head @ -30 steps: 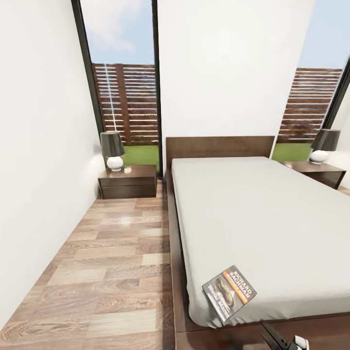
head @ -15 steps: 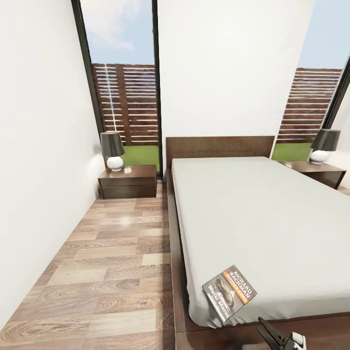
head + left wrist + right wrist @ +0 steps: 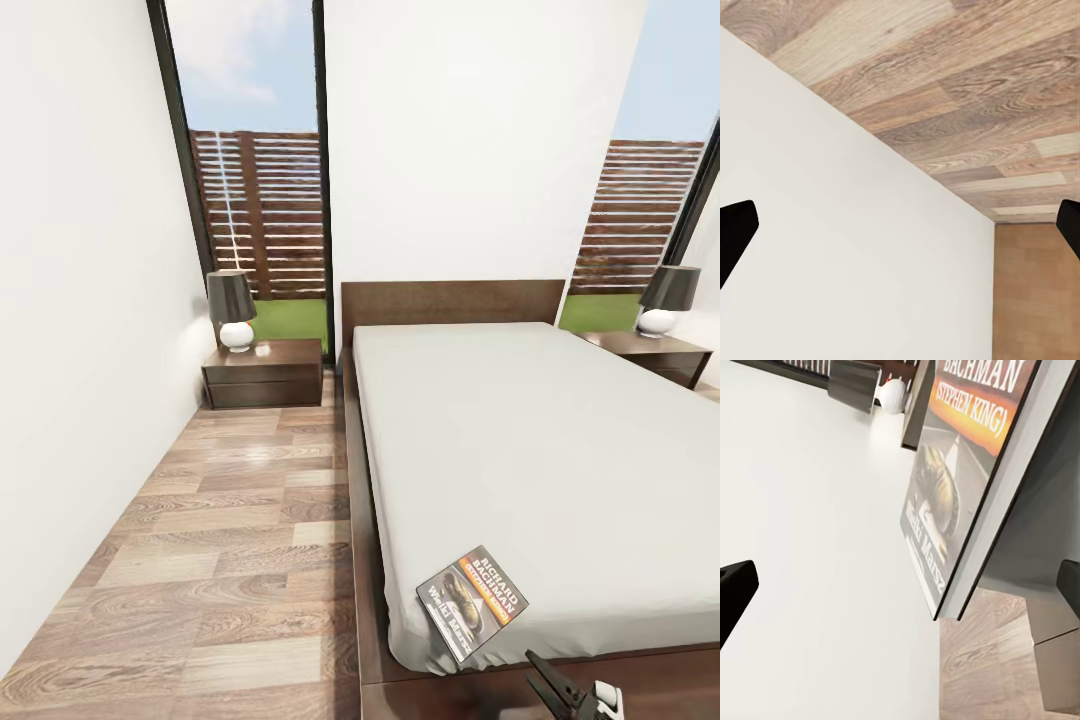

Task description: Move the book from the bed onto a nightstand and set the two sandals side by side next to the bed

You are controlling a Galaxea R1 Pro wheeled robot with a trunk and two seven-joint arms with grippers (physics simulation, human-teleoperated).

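Note:
The book [image 3: 471,603] lies flat on the near left corner of the bed [image 3: 560,460], its dark cover with the orange band facing up. My right gripper [image 3: 565,693] sits just below and right of it, over the bed frame's foot. In the right wrist view the book [image 3: 960,472] is close ahead on the pale mattress [image 3: 810,510], and the right gripper [image 3: 900,589] is open with nothing between its fingers. My left gripper [image 3: 900,232] is open over white wall and plank floor. One nightstand [image 3: 263,372] stands left of the headboard, another nightstand [image 3: 655,355] to its right. The sandals are out of view.
A dark-shaded lamp [image 3: 233,308] stands on the left nightstand and a matching lamp [image 3: 666,298] on the right one. A strip of wood-plank floor [image 3: 230,560] runs between the bed and the white left wall [image 3: 80,330]. Tall windows flank the headboard.
My right gripper has edged slightly up and left toward the book's corner. Nothing else has moved.

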